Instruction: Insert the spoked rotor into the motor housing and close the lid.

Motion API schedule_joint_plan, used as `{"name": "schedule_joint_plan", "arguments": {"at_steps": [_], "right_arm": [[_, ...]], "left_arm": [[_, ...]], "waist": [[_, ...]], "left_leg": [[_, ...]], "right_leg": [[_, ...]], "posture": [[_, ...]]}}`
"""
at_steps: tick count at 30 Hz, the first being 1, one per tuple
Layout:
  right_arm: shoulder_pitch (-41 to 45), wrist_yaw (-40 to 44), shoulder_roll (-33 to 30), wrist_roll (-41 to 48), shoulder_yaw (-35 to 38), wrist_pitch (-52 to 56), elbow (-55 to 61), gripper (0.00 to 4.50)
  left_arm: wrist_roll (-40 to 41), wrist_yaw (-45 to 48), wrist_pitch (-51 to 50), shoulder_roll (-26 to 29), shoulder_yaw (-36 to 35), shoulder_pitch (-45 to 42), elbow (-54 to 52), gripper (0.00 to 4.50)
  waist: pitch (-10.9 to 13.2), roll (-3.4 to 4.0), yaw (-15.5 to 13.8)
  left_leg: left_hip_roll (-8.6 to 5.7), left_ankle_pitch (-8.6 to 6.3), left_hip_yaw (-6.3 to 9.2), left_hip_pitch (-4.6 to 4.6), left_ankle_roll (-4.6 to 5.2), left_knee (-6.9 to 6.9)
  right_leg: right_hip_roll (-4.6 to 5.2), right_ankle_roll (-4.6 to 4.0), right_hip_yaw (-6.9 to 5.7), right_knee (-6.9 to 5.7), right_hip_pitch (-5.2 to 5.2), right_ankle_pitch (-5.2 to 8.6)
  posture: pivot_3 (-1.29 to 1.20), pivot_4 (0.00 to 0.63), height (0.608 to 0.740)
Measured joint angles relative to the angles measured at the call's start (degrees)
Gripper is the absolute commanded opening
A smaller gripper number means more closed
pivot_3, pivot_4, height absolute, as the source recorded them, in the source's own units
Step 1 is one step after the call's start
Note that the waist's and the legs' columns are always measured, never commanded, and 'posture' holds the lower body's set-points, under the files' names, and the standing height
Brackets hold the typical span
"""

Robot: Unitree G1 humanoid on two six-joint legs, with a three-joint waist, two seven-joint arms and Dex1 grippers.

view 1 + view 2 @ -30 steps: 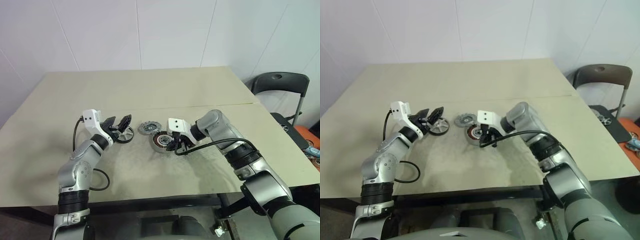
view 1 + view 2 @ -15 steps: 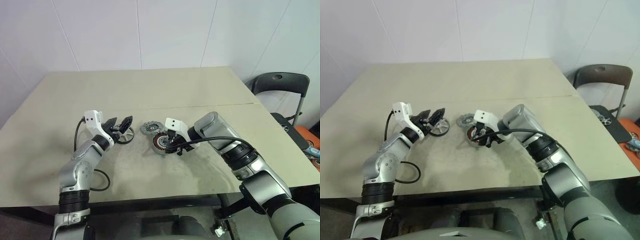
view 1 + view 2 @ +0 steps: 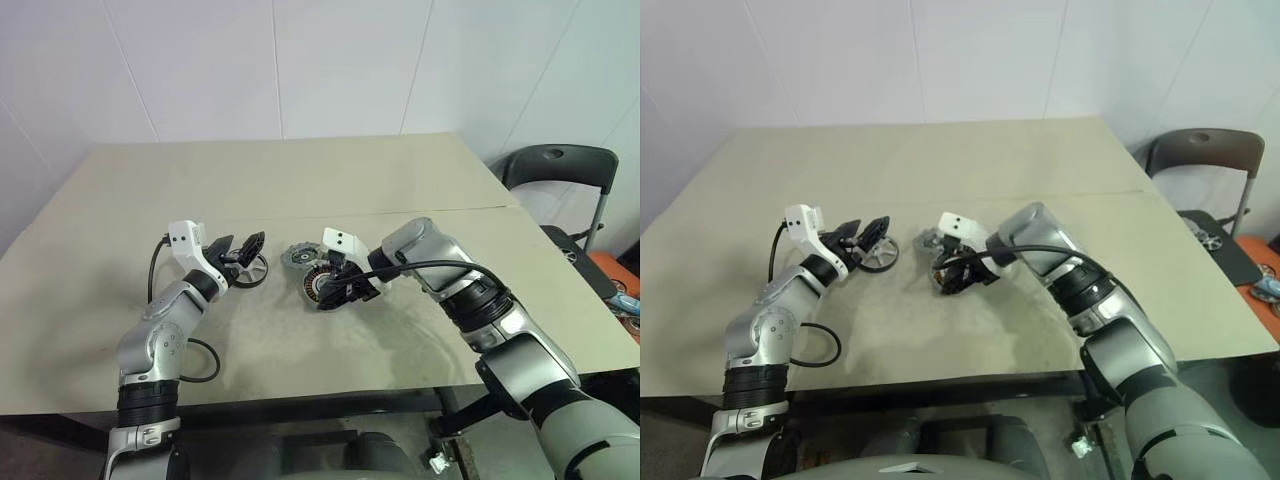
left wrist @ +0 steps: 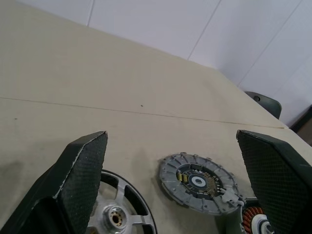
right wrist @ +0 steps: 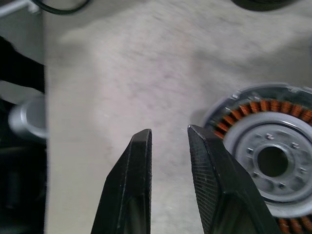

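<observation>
The table (image 3: 300,370) lies bare toward its near edge. The left gripper (image 4: 180,180) gapes wide and empty above the wheel (image 4: 119,214); the right gripper (image 5: 170,141), slightly parted and empty, partly hides the housing (image 5: 263,156).

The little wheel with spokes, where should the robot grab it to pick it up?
Probably by its thin dark rim. The spoked rotor lies flat on the table, so a gripper coming from above could put one finger outside the rim and one in a gap between spokes. The open left gripper hangs right by it, so it looks best placed. The hub seems too small to pinch.
</observation>
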State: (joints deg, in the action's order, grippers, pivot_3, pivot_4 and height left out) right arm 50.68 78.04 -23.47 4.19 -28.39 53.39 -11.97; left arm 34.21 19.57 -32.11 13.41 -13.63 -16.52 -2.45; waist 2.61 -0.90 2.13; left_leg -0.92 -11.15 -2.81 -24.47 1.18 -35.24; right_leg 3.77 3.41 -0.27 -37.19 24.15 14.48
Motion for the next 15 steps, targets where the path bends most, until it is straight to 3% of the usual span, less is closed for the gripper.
{"name": "schedule_joint_plan", "arguments": {"at_steps": [3,5,9,11,15], "right_arm": [[0.00,0.36,-0.82,3.41,3.27,-1.53,1.95,1.22],[-0.66,-3.75,-1.53,3.26,7.06,-9.47,2.67,1.22],[-5.88,-21.21,-2.34,-2.55,13.99,-30.50,-0.16,1.22],[-10.24,-27.86,-2.40,-4.48,16.08,-35.44,-1.65,1.22],[-19.82,-33.26,-1.49,-3.69,18.86,-32.67,0.34,1.22]], "left_arm": [[-0.01,-0.06,0.01,-0.01,0.01,0.00,-0.02,4.50],[-0.01,-0.03,0.03,-0.02,0.06,0.00,-0.02,4.50],[0.00,0.03,0.03,0.05,-0.02,0.01,-0.04,4.50],[0.00,0.14,0.03,0.20,-0.07,0.01,-0.02,4.50],[-0.02,1.03,-0.05,0.81,0.20,-1.07,0.95,4.50]], "waist": [[0.00,0.00,-0.03],[0.00,0.00,-0.09],[-0.09,-0.14,-0.40],[-0.09,-0.14,-0.79],[-0.08,-0.12,-1.31]], "left_leg": [[0.00,0.00,0.00,-0.01,0.00,0.01],[0.00,0.00,0.00,-0.01,0.00,0.01],[0.00,0.00,-0.01,0.00,0.00,0.04],[0.00,0.00,-0.03,-0.01,0.00,0.04],[0.05,0.00,-0.04,-0.02,0.01,0.07]], "right_leg": [[0.00,0.00,0.00,0.04,0.00,0.00],[0.00,0.01,0.00,0.07,-0.02,0.00],[0.00,0.00,-0.02,0.14,-0.08,0.00],[0.00,0.00,-0.01,0.15,-0.07,0.00],[-0.01,-0.01,-0.01,0.11,-0.02,0.01]], "posture": [[0.00,0.000,0.740],[0.00,0.000,0.740],[0.00,0.000,0.740],[0.00,0.000,0.740],[0.00,0.000,0.740]]}}
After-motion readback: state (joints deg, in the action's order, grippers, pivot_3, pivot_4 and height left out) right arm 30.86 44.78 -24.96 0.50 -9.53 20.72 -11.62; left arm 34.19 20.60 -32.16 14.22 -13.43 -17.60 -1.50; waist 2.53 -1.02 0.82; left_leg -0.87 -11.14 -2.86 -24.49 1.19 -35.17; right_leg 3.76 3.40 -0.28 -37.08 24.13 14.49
